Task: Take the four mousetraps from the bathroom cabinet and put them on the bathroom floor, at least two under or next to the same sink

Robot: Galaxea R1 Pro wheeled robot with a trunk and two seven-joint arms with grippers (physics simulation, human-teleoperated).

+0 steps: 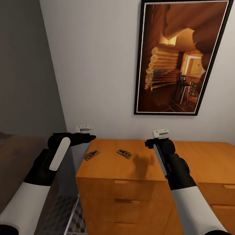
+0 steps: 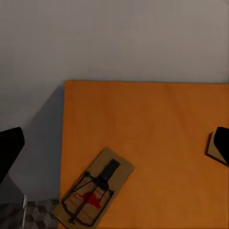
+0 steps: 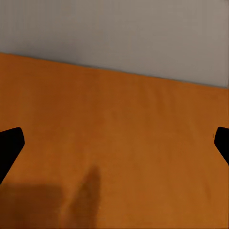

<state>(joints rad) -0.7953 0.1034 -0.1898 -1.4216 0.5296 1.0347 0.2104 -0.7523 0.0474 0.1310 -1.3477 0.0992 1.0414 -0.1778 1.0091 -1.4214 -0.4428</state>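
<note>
Both jaws apart over two tan mousetraps (red-marked) atop orange cabinet.

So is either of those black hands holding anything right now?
No. Both the left gripper and right gripper hover open and empty above the orange-brown wooden cabinet; two small flat mousetraps lie untouched.

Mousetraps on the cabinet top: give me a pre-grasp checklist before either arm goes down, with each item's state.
1. Two mousetraps lie on the cabinet top: the left mousetrap and the right mousetrap: ok.
2. Other two mousetraps located: cannot tell.
3. Left gripper open: ok, fingertips wide apart in its wrist view.
4. Left gripper lined up over the left mousetrap: not ok, trap sits off-centre near the cabinet's edge.
5. Right gripper open: ok.
6. Right gripper over a trap: not ok, bare cabinet wood below it.
</note>
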